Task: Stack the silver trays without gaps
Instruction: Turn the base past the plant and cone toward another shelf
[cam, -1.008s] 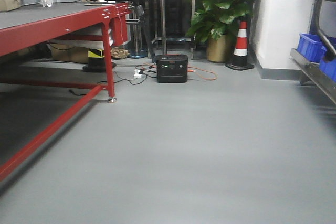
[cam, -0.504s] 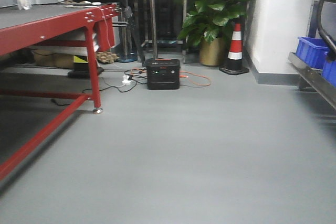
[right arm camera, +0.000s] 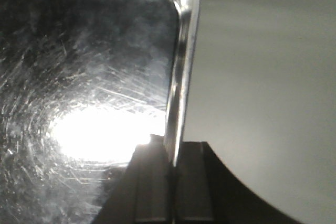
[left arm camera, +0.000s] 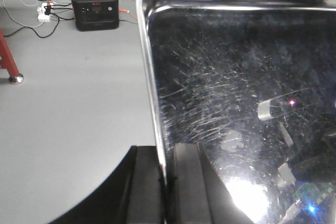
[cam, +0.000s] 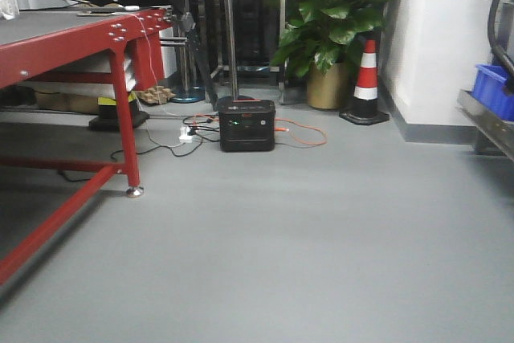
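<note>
Front view, far left: red-framed table [cam: 64, 38] with a dark top, its foot on the grey floor [cam: 321, 238]. Next along, a white power strip [cam: 186, 136] among tangled cables, then a black portable power station [cam: 246, 124] trailing an orange cable [cam: 309, 136]. Further right, a leafy potted plant [cam: 337, 14], a red-and-white traffic cone [cam: 367, 78] just beside it, and a blue bin [cam: 494, 90] on a steel rack [cam: 486, 130] at the far right edge.

Left wrist view: left gripper [left arm camera: 165, 182] clamped tight on the left rolled rim of the silver tray [left arm camera: 236, 103], one finger outside the rim, one inside on the scratched surface. Tray held up over the floor, with the power station beyond its far left corner.

Right wrist view: right gripper [right arm camera: 172, 182] pinched the same way on the tray's right rim, with bright glare on the scratched inside to the left and bare floor to the right. Cannot tell whether one tray or several nested.
</note>
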Controlling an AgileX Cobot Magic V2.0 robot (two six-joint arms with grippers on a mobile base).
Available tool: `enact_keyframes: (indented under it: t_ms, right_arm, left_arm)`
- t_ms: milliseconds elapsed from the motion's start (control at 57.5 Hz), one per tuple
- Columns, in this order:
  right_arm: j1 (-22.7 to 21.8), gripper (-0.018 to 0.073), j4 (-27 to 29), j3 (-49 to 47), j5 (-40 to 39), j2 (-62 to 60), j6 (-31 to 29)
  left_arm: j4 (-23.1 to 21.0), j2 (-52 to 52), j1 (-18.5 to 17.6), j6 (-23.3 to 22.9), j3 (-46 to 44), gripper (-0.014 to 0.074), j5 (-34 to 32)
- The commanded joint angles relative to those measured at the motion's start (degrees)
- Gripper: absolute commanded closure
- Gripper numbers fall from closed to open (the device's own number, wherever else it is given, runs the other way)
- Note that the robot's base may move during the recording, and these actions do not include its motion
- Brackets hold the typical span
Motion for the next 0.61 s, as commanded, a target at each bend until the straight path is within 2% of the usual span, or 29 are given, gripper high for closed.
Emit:
enact_keyframes:
  t_ms: [0, 591]
  right_arm:
    - [0.1, 0.0638, -0.6, -0.5, -2.8, -0.7, -0.9]
    - [0.1, 0.0638, 0.2, -0.5, -2.8, -0.7, -0.9]
  left_arm:
    - [-0.3, -0.8, -0.3, 0.9, -0.6, 0.0610, -2.3]
    - [-0.3, -0.7, -0.3, 0.9, -0.6, 0.0610, -3.5]
